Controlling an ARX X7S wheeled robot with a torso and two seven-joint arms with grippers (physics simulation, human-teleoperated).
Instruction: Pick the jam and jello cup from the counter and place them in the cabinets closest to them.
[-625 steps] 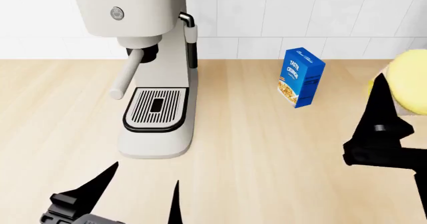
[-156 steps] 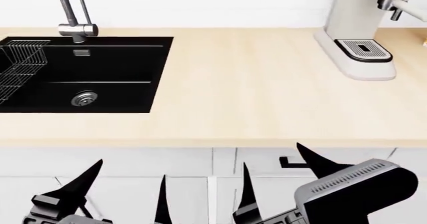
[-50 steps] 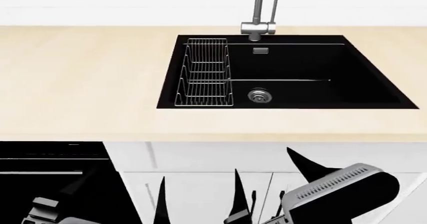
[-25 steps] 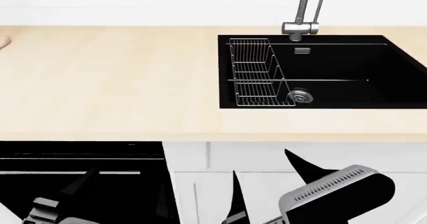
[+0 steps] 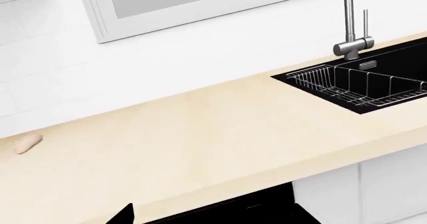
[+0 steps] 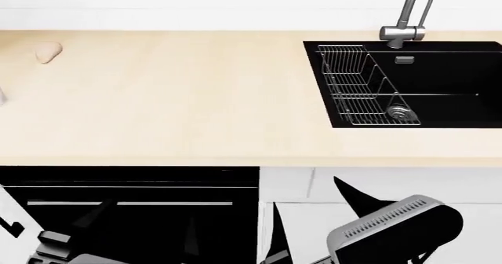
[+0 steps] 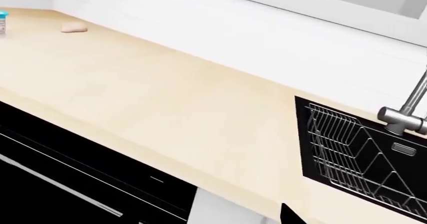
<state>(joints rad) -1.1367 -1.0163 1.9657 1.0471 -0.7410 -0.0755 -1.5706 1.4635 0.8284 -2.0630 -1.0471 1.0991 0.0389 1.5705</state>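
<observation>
Both grippers, left [image 6: 133, 231] and right [image 6: 310, 217], spread and empty, jam not in view; likely jello cup [image 7: 3, 23] sits at worktop [image 6: 196, 99] far end, 10 o'clock, so I'm in transit and must close in before reaching.

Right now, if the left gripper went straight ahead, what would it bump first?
The left gripper would probably meet the bare counter before the wall; depth is unclear.
</observation>
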